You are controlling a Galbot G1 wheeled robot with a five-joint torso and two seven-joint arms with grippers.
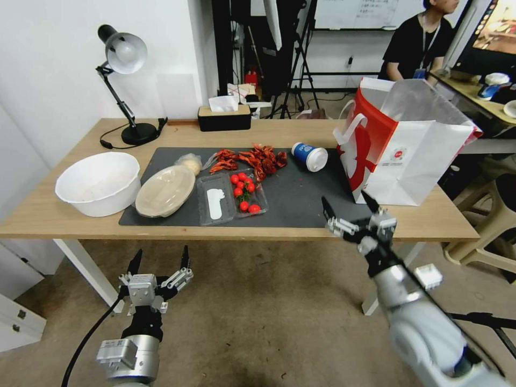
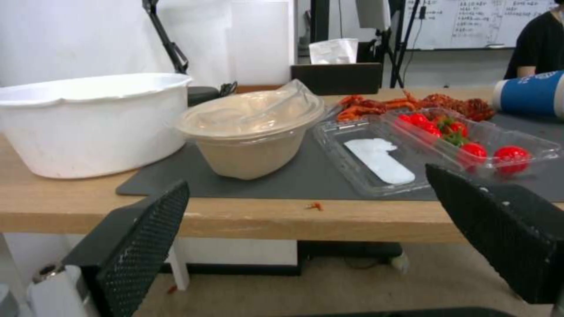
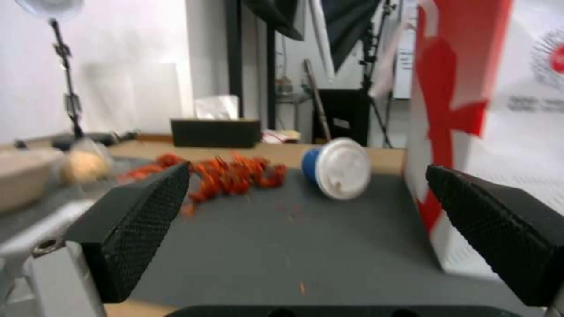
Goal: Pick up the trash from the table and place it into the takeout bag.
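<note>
Reach step: my right gripper open at the table edge beside the takeout bag.
Blue paper cup lies on the mat; next I close in. Left gripper open, low.

It was a lab or studio workroom. At twelve o'clock behind the table stood dark tripods and light stands, with a written-on whiteboard on the wall at one o'clock. A desk lamp sat at eleven o'clock, a screen glowed at two o'clock, and grey carpet covered the floor.
</note>
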